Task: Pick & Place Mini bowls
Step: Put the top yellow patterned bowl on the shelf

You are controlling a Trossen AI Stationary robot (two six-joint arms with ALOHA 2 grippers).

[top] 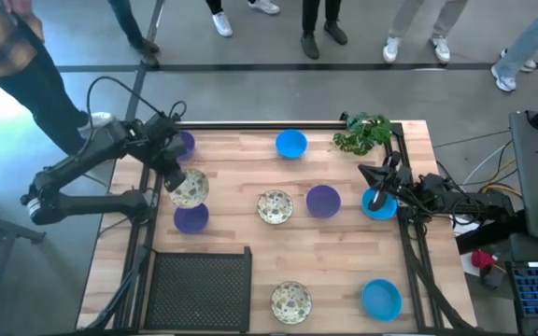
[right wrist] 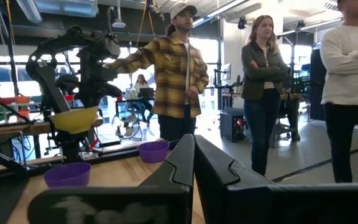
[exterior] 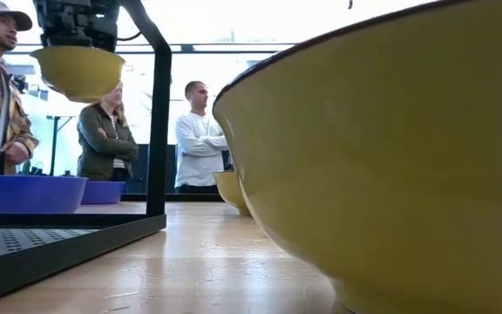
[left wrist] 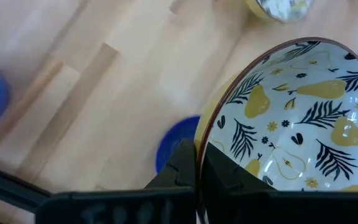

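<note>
A large yellow bowl wall (exterior: 382, 166) fills the near foreground of the table-level view, standing on the wooden tabletop (top: 250, 233).

At the left, the left gripper (top: 177, 177) has its jaws clenched on the rim of a cream patterned bowl (top: 190, 189), holding it lifted clear of the tabletop. From the wrist, the bowl's inside shows yellow pears and dark leaves, tipped somewhat instead of level. Directly below those jaws sits a purple bowl (top: 191, 218); another purple bowl (top: 183, 144) lies just behind them.

Moving right from the left jaws: a patterned bowl (top: 275, 206) and a purple bowl (top: 322, 200) side by side, a blue bowl (top: 290, 143) at the far edge, and a leafy plant (top: 362, 133) at the far right corner. Nearer the front edge lie another patterned bowl (top: 290, 301) and a blue bowl (top: 380, 299), beside a dark perforated tray (top: 199, 289).

The right gripper (top: 378, 198) waits with jaws shut and empty, hovering at a blue bowl (top: 377, 203).

Risk: the hold is on one rim edge only, so the tilted bowl could swivel or slip free during travel and land on the purple bowl beneath.
</note>
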